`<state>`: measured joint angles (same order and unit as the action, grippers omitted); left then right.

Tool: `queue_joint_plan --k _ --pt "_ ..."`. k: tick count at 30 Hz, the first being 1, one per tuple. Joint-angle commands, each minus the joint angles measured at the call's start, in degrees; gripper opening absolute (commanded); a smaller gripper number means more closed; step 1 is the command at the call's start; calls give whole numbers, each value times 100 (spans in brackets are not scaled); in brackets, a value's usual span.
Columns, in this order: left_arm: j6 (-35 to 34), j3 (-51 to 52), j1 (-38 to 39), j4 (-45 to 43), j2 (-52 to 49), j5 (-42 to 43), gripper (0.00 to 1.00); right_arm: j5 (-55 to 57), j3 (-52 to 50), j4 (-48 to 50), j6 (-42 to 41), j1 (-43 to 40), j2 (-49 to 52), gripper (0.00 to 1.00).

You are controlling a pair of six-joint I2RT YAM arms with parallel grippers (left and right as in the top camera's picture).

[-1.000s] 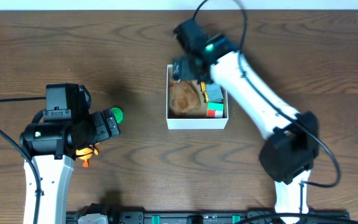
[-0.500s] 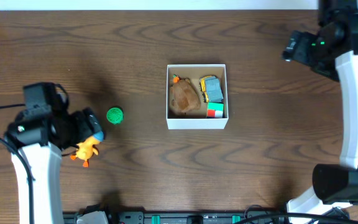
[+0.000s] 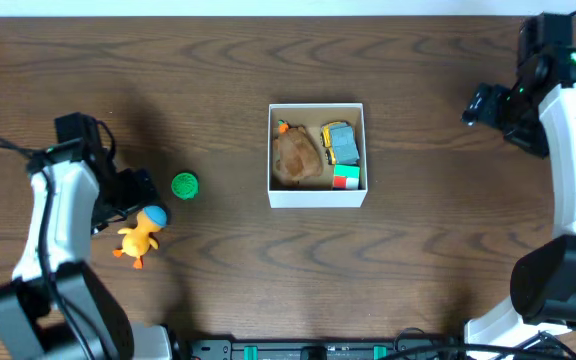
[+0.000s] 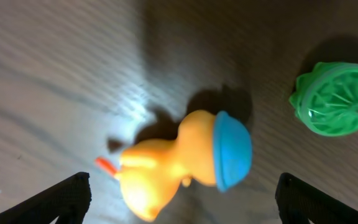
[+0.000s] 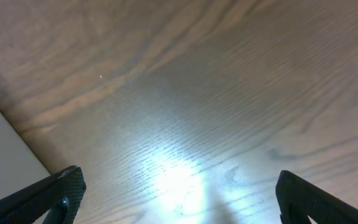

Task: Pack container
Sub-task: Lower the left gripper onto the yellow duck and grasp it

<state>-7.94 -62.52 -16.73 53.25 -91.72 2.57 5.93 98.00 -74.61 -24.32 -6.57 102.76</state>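
Observation:
The container (image 3: pixel 317 194), a white-walled square box, stands mid-table holding a brown lump (image 3: pixel 296 158), a yellow-grey toy (image 3: pixel 340 142) and a red-green cube (image 3: pixel 345 179). An orange duck with a blue cap (image 3: pixel 140 235) lies on the table at the left, also in the left wrist view (image 4: pixel 185 162). A green ribbed disc (image 3: pixel 184 185) lies beside it, also in the left wrist view (image 4: pixel 342 98). My left gripper (image 3: pixel 128 198) is open above the duck, its fingers (image 4: pixel 179 199) wide on either side. My right gripper (image 3: pixel 483 105) is open and empty at the far right, over bare wood (image 5: pixel 179 199).
The table is dark wood. A white strip (image 3: pixel 268 6) runs along the far edge. A pale patch (image 5: pixel 5 155) shows at the left edge of the right wrist view. A black rail (image 3: pixel 328 350) lies at the front edge.
My right arm has pulled away from the container to the far right. My left arm has drawn back left, and the duck now lies uncovered beside the green disc.

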Motion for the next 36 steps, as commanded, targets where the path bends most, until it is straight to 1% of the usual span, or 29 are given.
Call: queue_joint_plan --k 1,4,7,16,17,19,20,22,24,25,27,31,33,34,36 --pt "195 -81 223 -74 -264 -234 94 -144 -339 184 83 -11 74 99" --pt "192 -81 444 -140 -428 -503 94 -186 -557 317 103 -11 74 99" --pt "173 -76 588 -157 -605 -522 95 -188 -643 354 107 -11 74 99" --pt "166 61 621 -151 -1099 -520 94 -186 -640 356 127 -11 74 99" --pt "166 61 621 -149 -1113 -520 91 -186 -643 354 127 -11 74 99" --pt "166 59 621 -129 -1115 -518 83 -186 -640 350 127 -13 74 99" --pt "166 59 621 -107 -1115 -518 77 -186 -640 350 129 -13 74 99" --pt "166 59 621 -59 -1115 -518 59 -186 -640 348 127 -13 74 99" --pt "166 59 621 -11 -1115 -518 46 -186 -640 350 127 -13 74 99" --pt "166 59 621 4 -1115 -518 41 -186 -640 348 127 -13 74 99" --pt "166 57 621 26 -1113 -516 38 -186 -640 348 127 -13 74 99" --pt "7 28 623 44 -1036 -514 25 -186 -643 348 129 -13 74 99" --pt "9 -11 664 46 -918 -511 19 -186 -640 332 129 -13 74 99" --pt "11 -33 697 46 -839 -511 19 -186 -640 323 129 -13 74 99" --pt "13 -68 811 46 -621 -514 13 -186 -640 315 129 -13 74 99"
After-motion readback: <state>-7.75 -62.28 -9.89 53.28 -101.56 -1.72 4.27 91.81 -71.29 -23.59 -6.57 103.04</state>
